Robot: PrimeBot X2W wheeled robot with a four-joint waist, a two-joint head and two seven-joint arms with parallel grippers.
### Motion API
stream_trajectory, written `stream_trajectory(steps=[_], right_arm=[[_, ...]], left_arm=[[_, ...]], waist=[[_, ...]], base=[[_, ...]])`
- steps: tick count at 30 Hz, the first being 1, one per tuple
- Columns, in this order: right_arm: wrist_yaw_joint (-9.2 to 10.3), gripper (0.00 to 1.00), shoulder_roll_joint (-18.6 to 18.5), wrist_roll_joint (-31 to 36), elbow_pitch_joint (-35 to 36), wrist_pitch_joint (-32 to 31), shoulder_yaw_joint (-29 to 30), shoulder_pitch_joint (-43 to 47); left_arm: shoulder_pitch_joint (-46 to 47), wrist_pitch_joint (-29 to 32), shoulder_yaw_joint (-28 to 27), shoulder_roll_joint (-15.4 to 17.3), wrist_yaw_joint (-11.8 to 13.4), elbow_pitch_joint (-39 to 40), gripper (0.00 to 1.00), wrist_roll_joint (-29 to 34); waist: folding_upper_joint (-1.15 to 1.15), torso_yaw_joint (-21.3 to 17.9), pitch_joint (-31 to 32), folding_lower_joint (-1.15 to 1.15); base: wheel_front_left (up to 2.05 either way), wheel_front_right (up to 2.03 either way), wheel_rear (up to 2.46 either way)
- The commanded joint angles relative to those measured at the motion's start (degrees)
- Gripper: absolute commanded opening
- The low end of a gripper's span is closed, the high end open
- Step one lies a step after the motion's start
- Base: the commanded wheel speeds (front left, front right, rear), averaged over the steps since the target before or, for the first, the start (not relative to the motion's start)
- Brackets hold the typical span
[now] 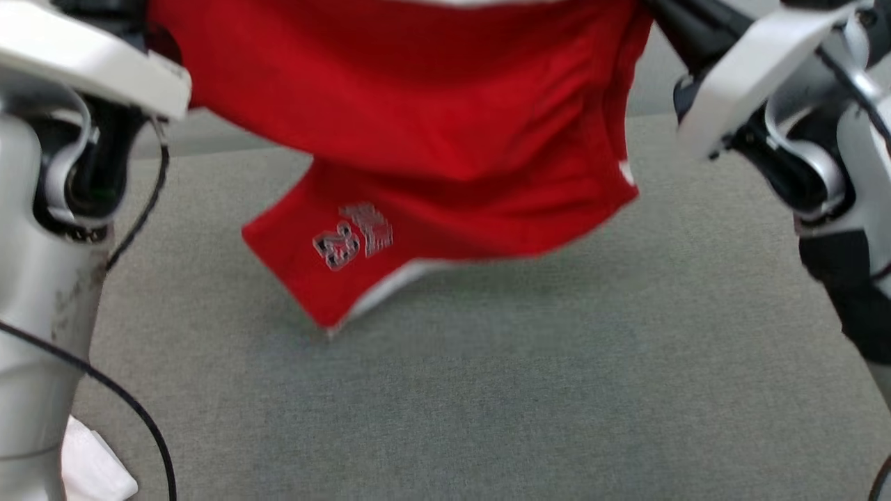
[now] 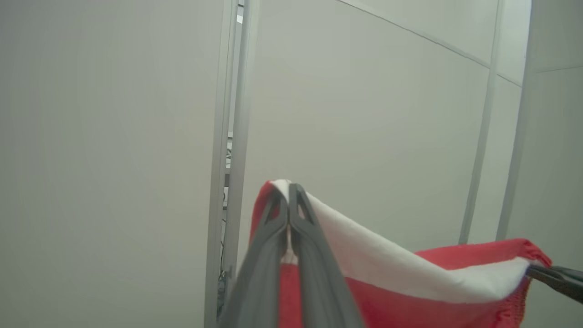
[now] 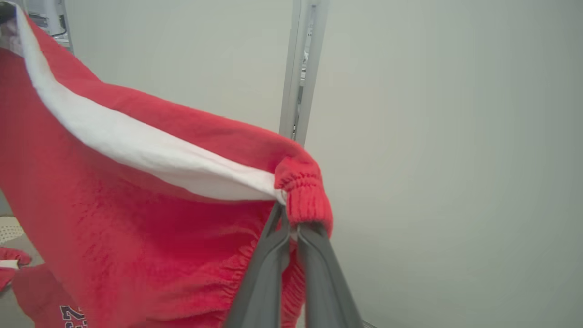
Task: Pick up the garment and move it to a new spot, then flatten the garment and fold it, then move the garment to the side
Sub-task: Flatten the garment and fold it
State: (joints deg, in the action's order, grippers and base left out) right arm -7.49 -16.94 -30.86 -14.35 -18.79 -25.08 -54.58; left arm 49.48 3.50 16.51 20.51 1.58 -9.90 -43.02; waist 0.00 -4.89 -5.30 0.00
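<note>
the red garment point(image 1: 418, 104) hangs in the air, stretched between the two arms above a grey fabric-covered bench point(image 1: 557, 390). the left pincer point(image 2: 288, 193) is clamped on one end of the garment's top edge, its two dark fingers point(image 2: 314, 273) pressed together with the white band point(image 2: 387, 269) and red cloth pinched at their tips. the right pincer point(image 3: 293, 225) is likewise closed tight on the other end, gripping the cloth just below a gathered red elastic bunch point(image 3: 303, 191); in the left wrist view its dark tip shows at the far right, holding the same band. between the two grips the top edge sags in a shallow curve. in the head view the cloth spans the top of the picture from the pale left arm point(image 1: 42, 209) to the pale right arm point(image 1: 766, 76), and one leg hangs down towards the left, bearing a pale number print point(image 1: 351, 236) that reads 23, with a white trim along its lower edge. the blur leaves it unclear whether the lowest corner of that leg rests on the bench surface or hangs clear of it. a thin black cable point(image 1: 132, 410) loops beside the left arm. behind the garment, both wrist views show plain pale wall panels point(image 2: 114, 136) with a metal post between them.
</note>
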Motion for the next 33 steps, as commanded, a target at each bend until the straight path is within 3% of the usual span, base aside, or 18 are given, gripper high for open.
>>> stream_trajectory(steps=[1, 7, 15, 20, 27, 33], right_arm=[[-0.01, 0.00, 0.7, 1.4, -3.8, 2.6, -0.8, -4.2], [-0.01, 0.00, 2.4, 5.0, -17.4, 12.0, -5.7, -14.9], [-0.01, 0.00, 0.2, -0.9, -27.0, 18.4, -18.3, -9.9], [-0.01, 0.00, -1.5, -5.9, -26.6, 20.6, -24.8, -4.9], [0.00, 0.00, -6.3, -12.2, -21.1, 24.5, -33.2, 4.3], [-0.01, 0.00, -9.0, -13.5, -17.2, 28.7, -34.9, 12.0]], left_arm=[[4.2, -1.4, -0.1, -0.3, -0.3, -2.8, 0.00, 1.4], [12.8, -7.1, -0.4, -3.0, -2.2, -11.9, 0.00, 2.3], [1.6, -11.3, 2.6, -6.7, -7.3, -16.4, 0.00, -1.5], [-7.6, -13.1, 4.0, -7.1, -8.2, -14.5, 0.00, -3.7], [-24.2, -16.5, 4.6, -5.1, -8.7, -9.2, 0.00, -5.0], [-38.0, -18.4, 1.3, -5.0, -6.5, -2.7, 0.00, -5.2]], waist=[[0.00, 1.8, -3.9, 0.00], [0.00, 3.1, -9.4, 0.00], [0.00, 4.1, -12.4, 0.00], [0.00, 4.1, -12.6, 0.00], [0.00, 3.6, -10.6, 0.00], [0.00, 3.4, -7.7, 0.00]], base=[[0.00, 0.00, 0.00], [0.00, 0.00, 0.00], [0.00, 0.00, 0.00], [0.00, 0.00, 0.00], [0.00, 0.00, 0.00], [0.00, 0.00, 0.00]])
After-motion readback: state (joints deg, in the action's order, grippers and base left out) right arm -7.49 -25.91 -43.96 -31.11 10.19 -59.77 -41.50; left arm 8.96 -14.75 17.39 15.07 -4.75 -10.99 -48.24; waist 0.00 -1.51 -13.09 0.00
